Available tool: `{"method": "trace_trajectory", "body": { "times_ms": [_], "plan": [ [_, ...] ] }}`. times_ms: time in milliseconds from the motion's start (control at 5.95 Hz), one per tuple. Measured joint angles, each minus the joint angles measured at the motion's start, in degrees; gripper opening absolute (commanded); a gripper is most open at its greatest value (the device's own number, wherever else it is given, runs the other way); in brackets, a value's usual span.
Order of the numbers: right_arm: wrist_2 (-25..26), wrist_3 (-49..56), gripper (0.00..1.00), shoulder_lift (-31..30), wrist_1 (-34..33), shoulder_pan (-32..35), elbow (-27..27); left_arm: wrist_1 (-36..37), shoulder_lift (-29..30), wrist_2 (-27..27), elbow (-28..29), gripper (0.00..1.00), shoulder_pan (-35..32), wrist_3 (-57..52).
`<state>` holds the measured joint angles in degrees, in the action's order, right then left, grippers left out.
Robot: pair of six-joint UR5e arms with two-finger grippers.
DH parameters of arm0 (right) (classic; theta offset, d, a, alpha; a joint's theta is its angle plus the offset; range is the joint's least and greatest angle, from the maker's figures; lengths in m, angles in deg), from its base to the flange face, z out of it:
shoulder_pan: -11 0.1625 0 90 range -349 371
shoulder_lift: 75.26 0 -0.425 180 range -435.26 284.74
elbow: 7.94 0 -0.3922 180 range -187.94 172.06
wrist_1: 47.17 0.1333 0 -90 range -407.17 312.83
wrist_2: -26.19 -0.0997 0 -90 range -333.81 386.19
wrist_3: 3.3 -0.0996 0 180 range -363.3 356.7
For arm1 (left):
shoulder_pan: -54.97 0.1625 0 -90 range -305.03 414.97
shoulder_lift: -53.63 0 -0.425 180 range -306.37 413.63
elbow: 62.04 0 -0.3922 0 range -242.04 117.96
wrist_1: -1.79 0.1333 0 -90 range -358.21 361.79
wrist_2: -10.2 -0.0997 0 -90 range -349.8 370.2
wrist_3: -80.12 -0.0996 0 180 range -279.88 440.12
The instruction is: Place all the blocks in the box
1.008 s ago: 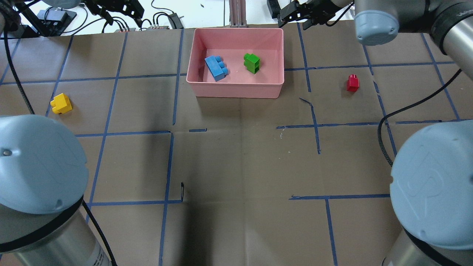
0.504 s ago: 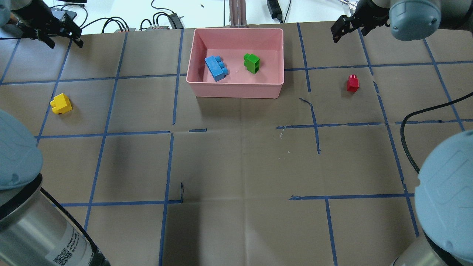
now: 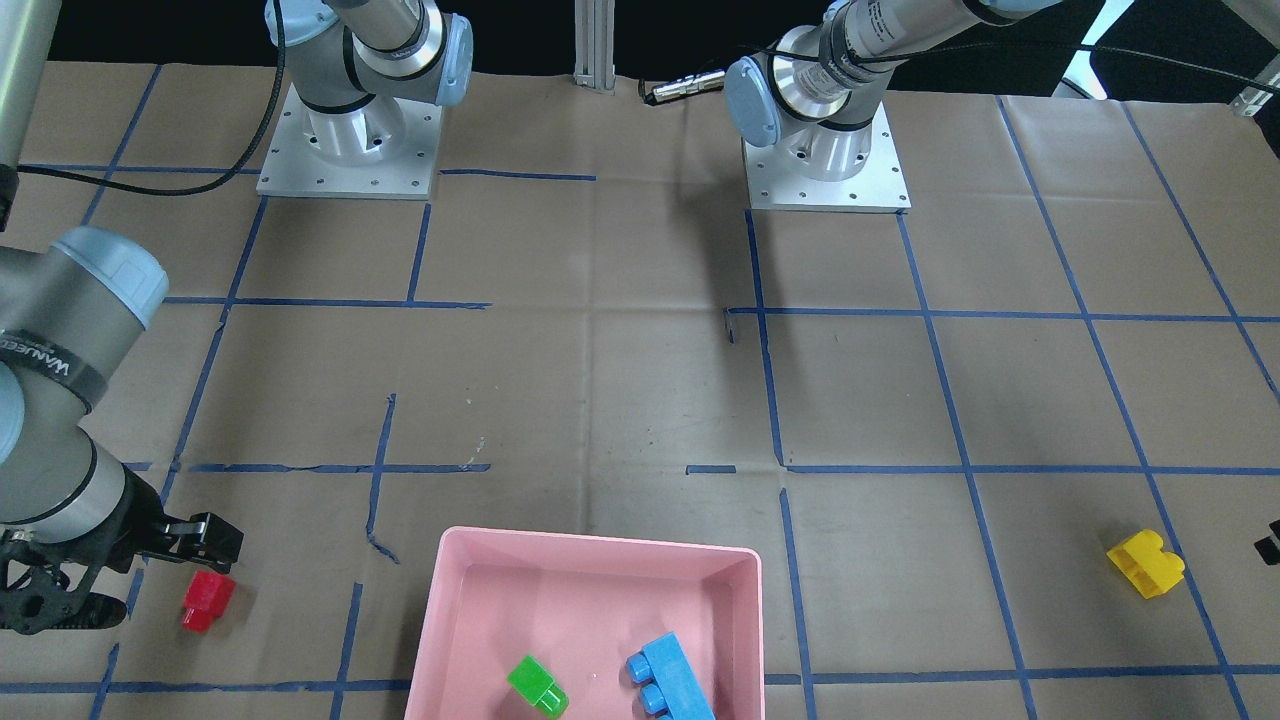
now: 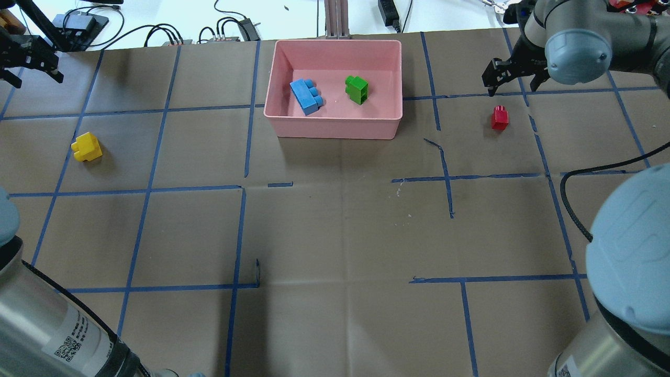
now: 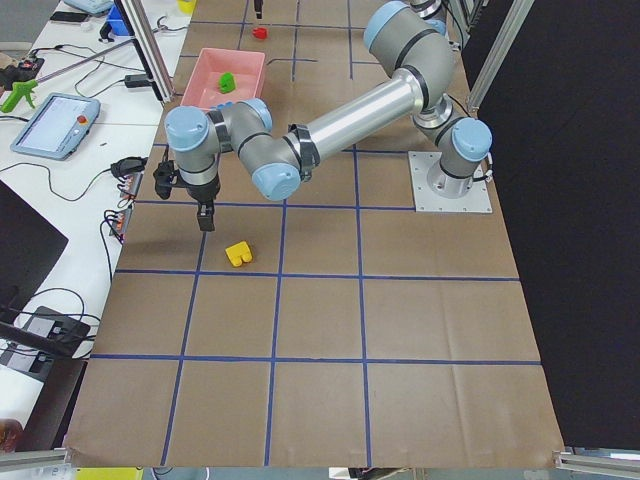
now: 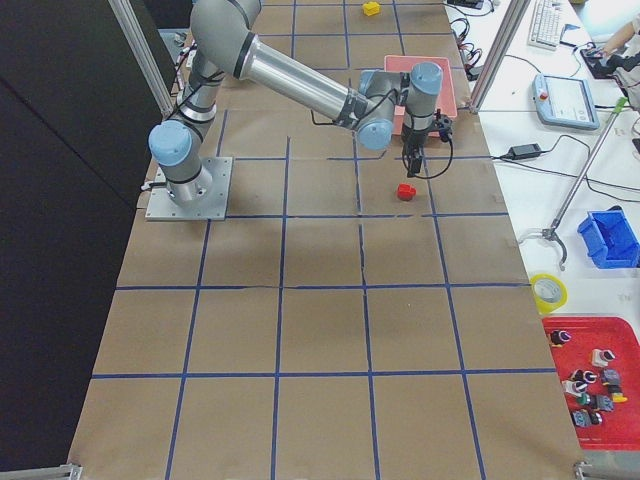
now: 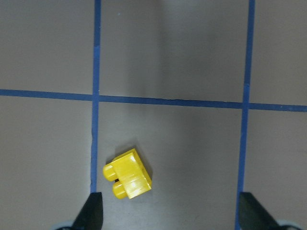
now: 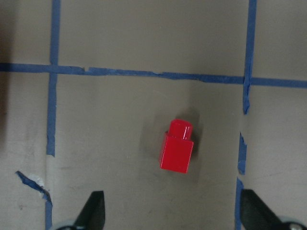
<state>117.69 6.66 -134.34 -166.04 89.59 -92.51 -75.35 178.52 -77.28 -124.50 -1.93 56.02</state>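
Note:
The pink box [image 4: 335, 129] stands at the table's far middle. The blue block [image 4: 306, 96] and the green block [image 4: 356, 89] lie inside it. The red block [image 4: 500, 117] lies on the table right of the box. My right gripper [image 4: 512, 84] hovers just beyond it, open and empty; in the right wrist view the red block [image 8: 177, 146] sits ahead of the spread fingers. The yellow block [image 4: 87, 147] lies at the far left. My left gripper [image 4: 35, 78] is open and empty beyond it; the yellow block [image 7: 127, 174] shows near the left finger in the left wrist view.
Cables and power units [image 4: 230, 29] lie past the table's far edge. Blue tape lines grid the brown paper. The arm bases [image 3: 825, 160] are bolted on the robot's side of the table.
My right gripper came nearer, toward the red block. My left gripper moved further left and slightly nearer, toward the yellow block. No block has moved.

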Motion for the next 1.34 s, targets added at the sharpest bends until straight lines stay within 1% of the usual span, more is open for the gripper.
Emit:
{"method": "trace_trajectory", "body": {
  "times_ms": [336, 504, 672, 840, 1008, 1176, 1345],
  "plan": [
    [0.28, -2.93, 1.0, 3.53, -1.69, -0.34, -0.59, 4.25, -0.32, -1.06, -3.18, 1.0, 0.86, 14.31],
    [0.33, -3.21, 1.0, 4.57, -1.87, -0.4, -0.78, 6.74, -0.75, -1.14, -6.63, 1.0, 0.89, 20.21],
    [0.4, -3.34, 1.0, 5.21, -1.92, -0.44, -0.89, 10.56, -0.91, -1.02, -10.74, 1.0, 0.91, 23.18],
    [1.06, -3.36, 0.92, 5.72, -1.89, -0.48, -0.98, 15.31, -0.74, -0.88, -14.67, 1.0, 0.92, 24.48],
    [2.08, -3.36, 0.56, 6.16, -1.84, -0.51, -0.99, 19.87, -0.41, -0.83, -18.44, 1.0, 0.92, 25.35],
    [2.6, -3.36, 0.31, 6.39, -1.82, -0.51, -0.88, 23.05, -0.04, -0.81, -21.3, 1.0, 0.95, 25.83],
    [2.76, -3.34, 0.11, 6.51, -1.81, -0.48, -0.7, 24.78, 0.53, -0.81, -22.5, 1.0, 1.03, 26.0]
  ]
}}
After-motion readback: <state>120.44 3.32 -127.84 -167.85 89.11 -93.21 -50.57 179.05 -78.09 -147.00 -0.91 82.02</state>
